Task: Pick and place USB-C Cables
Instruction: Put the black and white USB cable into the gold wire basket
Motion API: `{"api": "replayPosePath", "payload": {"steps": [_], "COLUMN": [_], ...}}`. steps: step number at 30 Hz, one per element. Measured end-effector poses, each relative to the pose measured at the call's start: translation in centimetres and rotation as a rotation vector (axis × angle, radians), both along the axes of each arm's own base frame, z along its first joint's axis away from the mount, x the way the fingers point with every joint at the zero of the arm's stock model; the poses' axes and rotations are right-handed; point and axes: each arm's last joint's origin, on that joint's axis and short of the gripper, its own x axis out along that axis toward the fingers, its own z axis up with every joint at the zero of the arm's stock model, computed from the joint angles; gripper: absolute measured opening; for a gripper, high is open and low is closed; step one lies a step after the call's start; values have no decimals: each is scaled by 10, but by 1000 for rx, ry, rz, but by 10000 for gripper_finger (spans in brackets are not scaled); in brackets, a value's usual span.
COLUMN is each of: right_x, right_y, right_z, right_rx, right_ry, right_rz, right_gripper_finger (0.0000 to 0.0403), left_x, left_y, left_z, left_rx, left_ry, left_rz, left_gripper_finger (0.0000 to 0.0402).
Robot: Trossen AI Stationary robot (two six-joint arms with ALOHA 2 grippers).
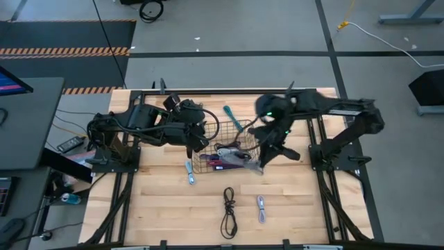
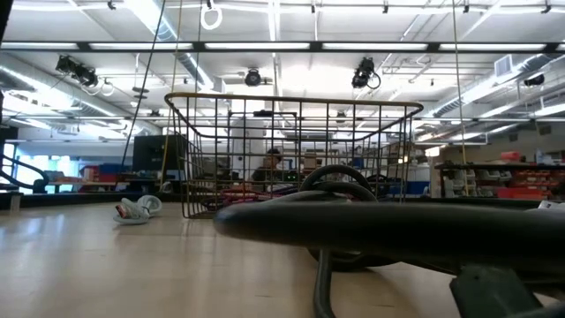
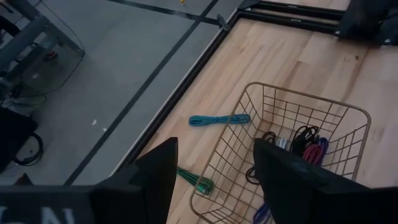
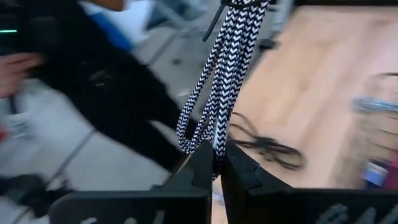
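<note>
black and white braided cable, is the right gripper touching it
Touching. The right wrist view shows the right gripper shut on the black-and-white braided cable, its loop pinched between the fingertips.

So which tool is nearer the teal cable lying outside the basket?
Left. The left tool hovers open by the basket's rim, close to the teal cable; the right tool is farther off, shut on a black-and-white cable.

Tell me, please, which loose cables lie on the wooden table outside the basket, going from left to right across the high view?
Pale blue-grey cable bundle beside the dark wire-mesh basket, then the long black coiled cable, then the teal cable beyond the basket, then the small pale grey cable bundle.
</note>
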Motion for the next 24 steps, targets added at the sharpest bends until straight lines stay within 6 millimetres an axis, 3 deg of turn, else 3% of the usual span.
{"api": "replayPosePath", "payload": {"steps": [6,10,15,18,24], "right_x": [33,51,56,52,52], "right_y": [0,-4,-25,-39,-49], "right_z": [-30,-53,-78,-82,-79], "right_rx": [108,88,-289,-524,-653], "right_ry": [28,86,254,316,265], "right_rz": [156,147,-83,-207,-239], "right_gripper_finger": [15,14,14,14,14], "left_x": [0,0,0,0,0], "left_y": [0,0,-1,-1,-1], "left_z": [0,0,0,0,0], "left_rx": [-2,-7,-29,-33,-33], "left_ry": [-2,-8,-5,-8,-8], "left_rz": [2,7,-2,-1,-1], "left_gripper_finger": [215,215,215,215,215]}}
